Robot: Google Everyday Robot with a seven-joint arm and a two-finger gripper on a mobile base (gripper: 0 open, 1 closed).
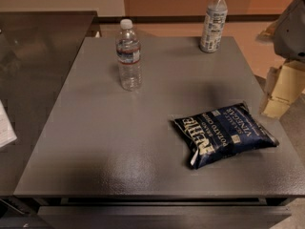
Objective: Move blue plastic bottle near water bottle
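Observation:
The blue plastic bottle (213, 22), with a white cap and a large pale blue-white label, stands upright at the far right of the grey table (119, 142). The water bottle (128, 55), clear and ribbed with a narrow red-and-white band, stands upright at the far left of centre. The two bottles are well apart. My gripper (279, 97) hangs at the right edge of the view, beside the table's right side, off the tabletop. It is nearer than the blue bottle, to that bottle's right, and touches nothing.
A dark blue chip bag (221, 133) lies flat on the table's near right part, close to my gripper. A dark counter (33, 66) adjoins the table on the left, with a white paper (5, 128) at its edge.

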